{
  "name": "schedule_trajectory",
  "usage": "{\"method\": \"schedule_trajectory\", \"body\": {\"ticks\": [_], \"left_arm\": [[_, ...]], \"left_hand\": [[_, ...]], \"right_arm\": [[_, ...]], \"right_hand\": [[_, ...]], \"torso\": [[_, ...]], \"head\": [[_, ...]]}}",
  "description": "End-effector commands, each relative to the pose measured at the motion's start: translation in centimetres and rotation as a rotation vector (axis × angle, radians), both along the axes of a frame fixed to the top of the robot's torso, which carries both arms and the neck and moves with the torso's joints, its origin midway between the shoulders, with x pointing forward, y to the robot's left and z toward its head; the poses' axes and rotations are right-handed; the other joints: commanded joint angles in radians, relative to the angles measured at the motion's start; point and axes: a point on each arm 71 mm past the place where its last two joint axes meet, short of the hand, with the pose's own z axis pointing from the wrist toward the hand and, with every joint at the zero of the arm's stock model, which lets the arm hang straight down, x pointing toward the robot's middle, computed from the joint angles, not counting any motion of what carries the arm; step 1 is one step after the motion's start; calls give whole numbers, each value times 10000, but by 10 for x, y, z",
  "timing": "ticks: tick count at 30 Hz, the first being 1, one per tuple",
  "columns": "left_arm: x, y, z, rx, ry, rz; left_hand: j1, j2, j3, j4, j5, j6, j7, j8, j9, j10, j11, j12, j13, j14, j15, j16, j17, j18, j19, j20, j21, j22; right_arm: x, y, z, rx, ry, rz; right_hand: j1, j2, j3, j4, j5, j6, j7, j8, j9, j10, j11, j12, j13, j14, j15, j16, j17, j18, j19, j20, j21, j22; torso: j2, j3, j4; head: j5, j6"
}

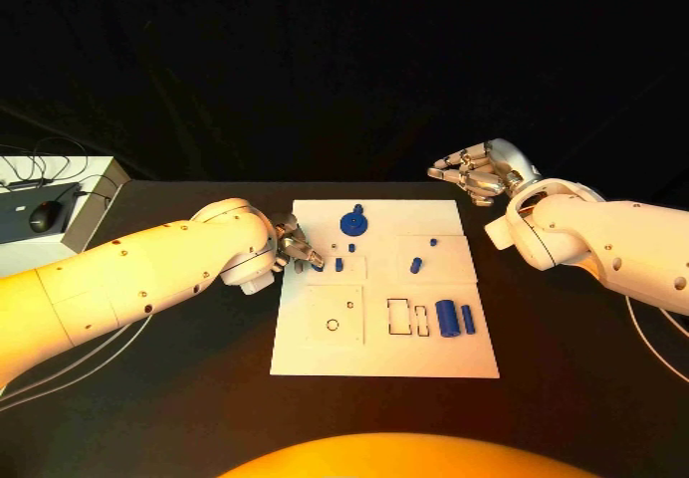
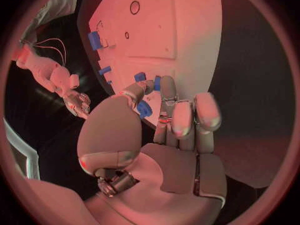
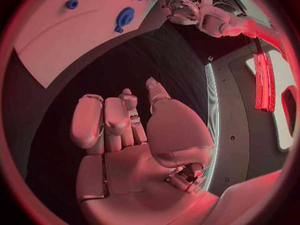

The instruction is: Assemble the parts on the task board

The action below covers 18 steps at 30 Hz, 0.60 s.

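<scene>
The white task board (image 1: 385,344) lies in the middle of the black table. On it sit a blue gear-like part (image 1: 353,221), small blue pegs (image 1: 416,265) and two blue cylinders (image 1: 448,319). My left hand (image 1: 298,249) is at the board's left edge, its fingertips (image 2: 145,86) down beside two small pegs (image 2: 157,83). Its thumb and fingers grip a small blue peg. The gear-like part (image 2: 145,109) shows in the gap by the thumb. My right hand (image 1: 481,169) hovers off the board's far right corner, fingers (image 3: 119,117) loosely apart and holding nothing.
A grey box with a black mouse (image 1: 49,213) and cables stands at the table's far left. The board has a round hole (image 1: 334,324) and rectangular slots (image 1: 399,316) in its near half. Bare black table lies on both sides of the board.
</scene>
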Motion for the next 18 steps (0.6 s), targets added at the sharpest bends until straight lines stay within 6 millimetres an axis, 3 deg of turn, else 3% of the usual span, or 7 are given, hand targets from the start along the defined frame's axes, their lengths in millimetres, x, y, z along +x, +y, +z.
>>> {"method": "schedule_trajectory", "body": {"ticks": [1,10,18], "left_arm": [[-2,1,-3,284,174,-138],[-3,-2,-3,115,251,-154],[-4,-2,-3,-50,377,-125]], "left_hand": [[32,121,696,-757,33,569,-505,61,236,271,-239,-56,-12,22,-55,34,8,-194,61,10,40,267],[-27,149,567,-698,-6,546,-512,28,231,252,-235,-59,-27,4,-52,-1,-45,-180,23,20,-23,226],[64,331,-697,-292,-166,668,-622,-80,111,263,-252,-25,-46,2,-59,-18,-89,-203,17,15,-61,193]], "right_arm": [[0,0,1,-39,-104,73],[0,0,1,-38,-107,66],[0,0,1,-37,-111,62]], "right_hand": [[3,99,-27,-44,61,-32,68,18,-9,-68,-20,36,-17,-48,-17,-15,9,39,368,-5,-28,1562],[3,99,-27,-44,61,-32,68,18,-9,-68,-20,36,-17,-48,-17,-15,9,39,368,-5,-28,1562],[22,103,-22,-51,58,-31,70,19,-9,-75,-21,23,-25,-46,-18,-17,8,37,370,-6,-21,1564]], "torso": [[5,-1,-2],[2,3,-4],[-5,5,-1]], "head": [[-4,-2],[3,-6],[3,-13]]}}
